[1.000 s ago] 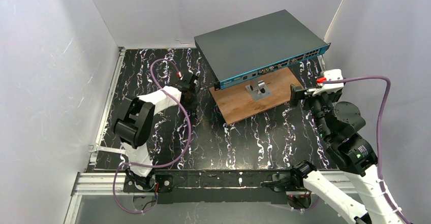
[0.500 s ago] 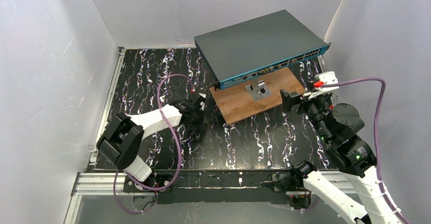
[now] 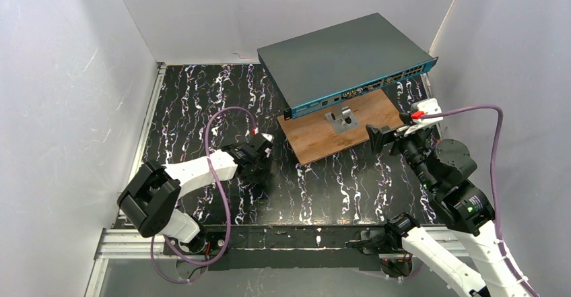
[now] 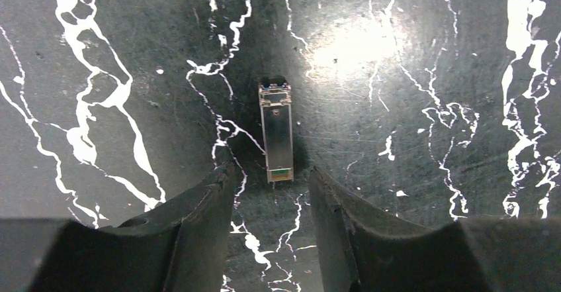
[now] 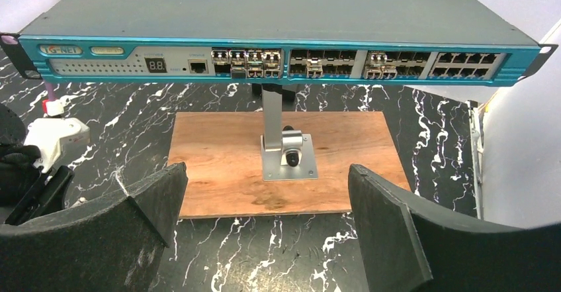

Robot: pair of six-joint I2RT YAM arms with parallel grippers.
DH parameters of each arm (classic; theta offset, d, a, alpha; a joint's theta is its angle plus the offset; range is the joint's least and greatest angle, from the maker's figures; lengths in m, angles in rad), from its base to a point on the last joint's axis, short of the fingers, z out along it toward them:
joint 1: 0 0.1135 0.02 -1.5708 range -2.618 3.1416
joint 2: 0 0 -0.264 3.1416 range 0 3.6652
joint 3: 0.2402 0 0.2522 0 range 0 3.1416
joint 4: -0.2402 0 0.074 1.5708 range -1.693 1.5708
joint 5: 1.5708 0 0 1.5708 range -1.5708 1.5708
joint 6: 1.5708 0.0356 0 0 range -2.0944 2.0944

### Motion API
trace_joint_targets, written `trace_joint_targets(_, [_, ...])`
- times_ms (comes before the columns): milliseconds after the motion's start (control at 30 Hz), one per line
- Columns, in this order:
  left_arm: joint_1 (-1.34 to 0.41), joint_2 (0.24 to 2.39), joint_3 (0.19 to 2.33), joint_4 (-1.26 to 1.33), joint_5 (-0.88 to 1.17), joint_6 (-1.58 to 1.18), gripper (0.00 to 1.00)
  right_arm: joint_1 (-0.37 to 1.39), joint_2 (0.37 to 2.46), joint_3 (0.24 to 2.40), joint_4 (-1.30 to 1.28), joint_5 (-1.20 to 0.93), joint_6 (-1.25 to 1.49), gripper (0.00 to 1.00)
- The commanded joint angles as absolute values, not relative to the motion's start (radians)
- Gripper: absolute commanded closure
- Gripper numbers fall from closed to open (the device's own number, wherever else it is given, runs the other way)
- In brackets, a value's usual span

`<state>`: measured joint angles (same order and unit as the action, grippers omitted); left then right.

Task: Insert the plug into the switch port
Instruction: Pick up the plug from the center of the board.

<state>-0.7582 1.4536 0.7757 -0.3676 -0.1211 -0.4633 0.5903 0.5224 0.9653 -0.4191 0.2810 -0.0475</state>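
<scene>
Two tools are showing, both released and neither carrying anything. The left tool [image 4: 270, 173] is hanging low over the black, white-veined marbled worktop [image 4: 430, 53] with its dark fingers [image 4: 198, 226] parted. The plug [image 4: 276, 133], a small slim silver metal module, is lying flat on the worktop with its near end just at the mouth of the gap between the fingertips. I am seeing bare worktop on both sides of it, so nothing is gripping it.

The right tool [image 5: 266, 173] is standing wide with nothing between its fingers. It is facing the switch [image 5: 278, 14], a wide flat dark grey metal box with a teal front strip carrying rows of small dark square sockets. The switch is sitting raised on a short grey metal post [image 5: 274, 116] fixed to a brown wooden board [image 5: 218, 166]. Some sockets are looking filled with silver inserts and others dark and free; I cannot tell which one is meant.

Overhead, the left tool is working well apart from the switch, off the board's left side.

Progress, as I am judging it: nothing of the insertion is done, and the plug is not yet picked up. Remaining steps:
- closing on the plug's long sides and lifting it
- carrying it across to the teal strip
- lining its length up with a free socket
- pushing it home
</scene>
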Motion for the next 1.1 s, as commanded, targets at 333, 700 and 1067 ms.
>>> trace_joint_targets(333, [-0.820,1.539,0.758,-0.360,-0.243,-0.554,0.70,0.589,0.500,0.953,-0.423,0.269,-0.016,0.01])
trace_joint_targets(700, [-0.843,1.407,0.760,-0.463,-0.224,-0.526,0.93,0.589,0.549,0.979,-0.420,0.174,-0.061,0.01])
trace_joint_targets(1067, [-0.843,1.218,1.055,-0.688,-0.075,-0.275,1.00,0.588,0.659,1.035,-0.460,-0.135,-0.112,0.01])
